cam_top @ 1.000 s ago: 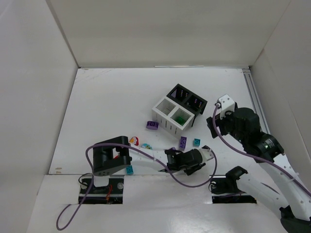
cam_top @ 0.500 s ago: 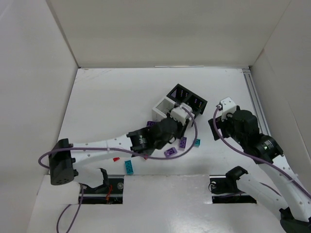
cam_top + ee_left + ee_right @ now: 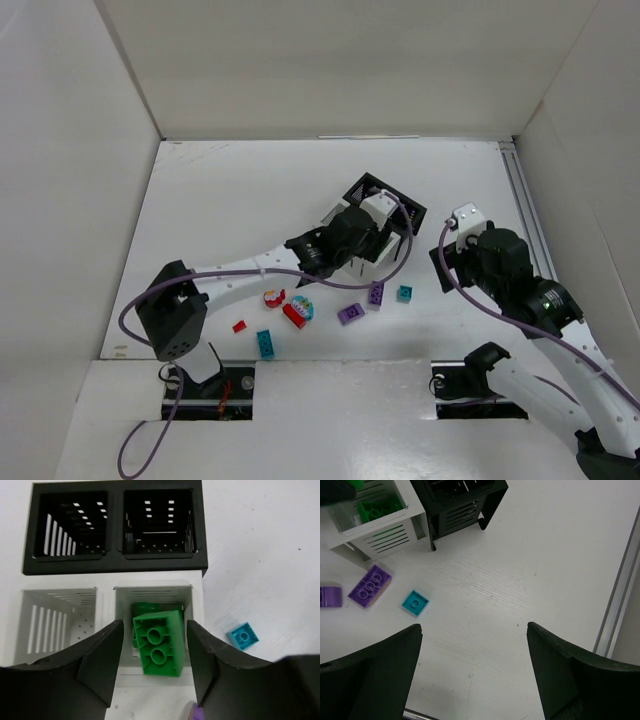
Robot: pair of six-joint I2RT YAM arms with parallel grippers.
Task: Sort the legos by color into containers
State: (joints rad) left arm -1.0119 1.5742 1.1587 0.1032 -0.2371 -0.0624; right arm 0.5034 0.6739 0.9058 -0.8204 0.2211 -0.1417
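Observation:
The containers [image 3: 111, 569] are a block of two black bins and two white slatted bins. In the left wrist view a green lego [image 3: 159, 645] hangs over the right white bin [image 3: 197, 602], which holds more green. My left gripper [image 3: 155, 630] is open around it, with a thin gap on each side. From above, the left gripper [image 3: 375, 225] covers most of the block. My right gripper [image 3: 474, 627] is open over bare table, right of the bins. Two purple legos [image 3: 376, 293] [image 3: 350, 313] and a teal one [image 3: 404, 293] lie in front of the block.
Further loose pieces lie near the front left: a red brick [image 3: 294, 315], a small red piece [image 3: 239, 326] and a teal brick [image 3: 265, 343]. A metal rail [image 3: 620, 590] runs along the table's right edge. White walls enclose the table.
My left arm has swung from the near edge out over the bins with the green lego. Its jaws have parted from the brick. The right arm has barely moved.

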